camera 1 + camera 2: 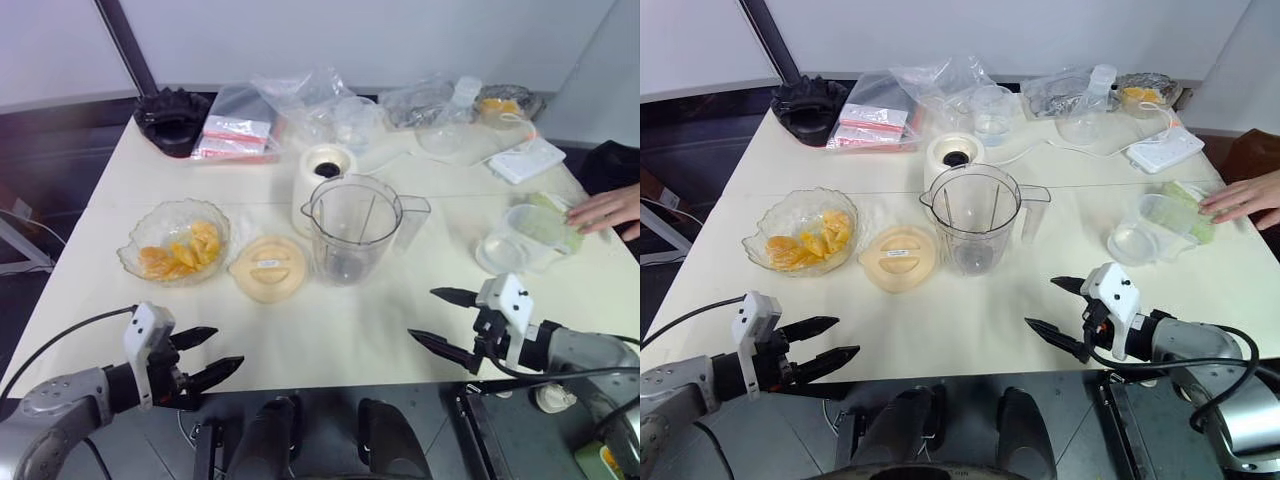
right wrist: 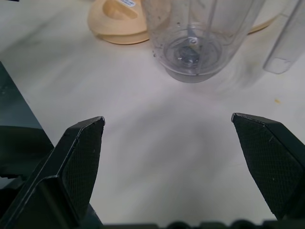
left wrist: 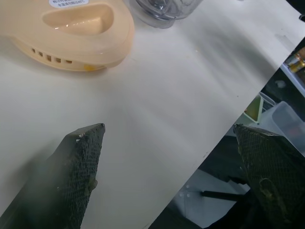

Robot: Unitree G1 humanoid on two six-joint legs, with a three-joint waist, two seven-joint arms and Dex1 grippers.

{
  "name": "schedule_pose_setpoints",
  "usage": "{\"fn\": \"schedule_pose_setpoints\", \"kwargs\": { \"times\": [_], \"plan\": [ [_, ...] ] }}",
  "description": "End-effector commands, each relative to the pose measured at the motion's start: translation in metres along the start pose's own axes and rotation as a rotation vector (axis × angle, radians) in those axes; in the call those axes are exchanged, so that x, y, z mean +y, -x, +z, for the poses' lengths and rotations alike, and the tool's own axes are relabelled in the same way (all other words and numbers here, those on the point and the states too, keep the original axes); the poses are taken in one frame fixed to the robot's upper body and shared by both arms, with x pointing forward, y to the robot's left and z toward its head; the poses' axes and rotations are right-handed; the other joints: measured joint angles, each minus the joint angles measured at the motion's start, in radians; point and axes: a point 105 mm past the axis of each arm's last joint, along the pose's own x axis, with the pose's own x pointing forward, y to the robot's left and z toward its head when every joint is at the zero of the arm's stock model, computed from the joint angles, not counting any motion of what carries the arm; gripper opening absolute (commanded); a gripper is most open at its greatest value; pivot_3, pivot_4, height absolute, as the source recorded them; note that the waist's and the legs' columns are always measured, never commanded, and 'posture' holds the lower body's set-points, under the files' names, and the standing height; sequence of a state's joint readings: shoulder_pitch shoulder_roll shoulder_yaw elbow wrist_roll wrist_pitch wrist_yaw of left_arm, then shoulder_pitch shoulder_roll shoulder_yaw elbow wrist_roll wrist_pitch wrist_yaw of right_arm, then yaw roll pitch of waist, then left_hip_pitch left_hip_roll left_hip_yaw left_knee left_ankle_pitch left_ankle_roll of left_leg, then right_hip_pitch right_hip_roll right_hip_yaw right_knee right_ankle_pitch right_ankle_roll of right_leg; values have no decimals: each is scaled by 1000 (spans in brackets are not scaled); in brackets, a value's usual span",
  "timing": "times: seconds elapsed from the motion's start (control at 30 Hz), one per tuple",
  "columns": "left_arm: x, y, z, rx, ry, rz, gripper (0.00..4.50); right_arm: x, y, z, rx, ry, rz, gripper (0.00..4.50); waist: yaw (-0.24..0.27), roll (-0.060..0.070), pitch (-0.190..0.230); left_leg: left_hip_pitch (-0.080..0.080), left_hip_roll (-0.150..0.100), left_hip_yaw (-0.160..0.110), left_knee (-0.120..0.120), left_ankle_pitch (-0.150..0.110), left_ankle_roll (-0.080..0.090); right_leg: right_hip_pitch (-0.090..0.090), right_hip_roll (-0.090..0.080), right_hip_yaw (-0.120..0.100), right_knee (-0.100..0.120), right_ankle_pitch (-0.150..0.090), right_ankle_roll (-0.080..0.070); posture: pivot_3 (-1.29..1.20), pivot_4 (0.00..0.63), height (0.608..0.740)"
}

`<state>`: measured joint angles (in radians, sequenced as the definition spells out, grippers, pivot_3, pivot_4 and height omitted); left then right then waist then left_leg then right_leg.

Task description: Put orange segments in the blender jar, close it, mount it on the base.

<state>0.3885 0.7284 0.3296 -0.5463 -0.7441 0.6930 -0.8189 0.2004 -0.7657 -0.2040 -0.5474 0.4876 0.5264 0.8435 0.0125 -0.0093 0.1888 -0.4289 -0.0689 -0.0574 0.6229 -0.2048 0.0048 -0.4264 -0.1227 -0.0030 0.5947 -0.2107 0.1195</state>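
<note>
Head stereo overlooks table [image 1: 420,330]; wrist cameras skim it closely.

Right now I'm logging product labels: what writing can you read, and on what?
Nothing legible.
White sticker on the cream lid: print too small to read.
Red-and-white labels on the plastic bags: blurred, unreadable.
The blender jar and the base: no markings visible.

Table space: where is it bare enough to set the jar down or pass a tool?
Bare: the near strip of the cream table in front of the peach round lid and clear plastic blender jar. Crowded: the far edge, with plastic bags, and the right side by a person's hand.
</note>
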Motion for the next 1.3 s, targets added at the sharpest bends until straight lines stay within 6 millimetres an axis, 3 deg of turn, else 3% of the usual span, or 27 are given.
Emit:
{"fn": "schedule_pose_setpoints", "kwargs": {
  "times": [0.03,0.47,0.97,1.07,1.17,1.23,1.3],
  "plan": [
    [1,3,13,-31,-22,13,4500,3,-2,7,-26,16,10,4476,0,0,0,0,0,0,0,0,0,0,0,0,0,0,0,0,150,740],
    [-6,4,7,-22,-12,18,4500,5,-11,5,-29,11,38,4476,1,0,0,0,0,0,0,0,0,0,0,0,0,0,0,0,150,740],
    [-3,-4,16,-35,-56,55,4500,2,-14,8,-35,19,23,4476,0,0,0,0,0,1,0,0,0,0,0,0,0,0,0,0,150,740],
    [7,-1,37,-93,-43,94,4500,3,-12,10,-34,21,26,4476,1,0,0,0,0,1,0,0,0,0,1,0,0,0,0,0,150,740],
    [37,8,94,-214,-58,212,4500,22,-14,24,-59,2,128,4476,9,-1,0,0,0,-2,3,0,0,1,3,-2,2,0,0,0,150,740],
    [60,12,117,-149,-65,314,4500,42,-18,36,-75,-2,222,4476,15,-3,1,0,2,-4,6,0,0,1,5,-3,7,-1,2,0,150,740],
    [80,12,124,-33,-100,418,4500,53,-22,44,-87,0,266,4476,6,-3,1,2,4,-2,7,0,0,1,7,-4,7,-1,2,0,150,740]
  ]
}}
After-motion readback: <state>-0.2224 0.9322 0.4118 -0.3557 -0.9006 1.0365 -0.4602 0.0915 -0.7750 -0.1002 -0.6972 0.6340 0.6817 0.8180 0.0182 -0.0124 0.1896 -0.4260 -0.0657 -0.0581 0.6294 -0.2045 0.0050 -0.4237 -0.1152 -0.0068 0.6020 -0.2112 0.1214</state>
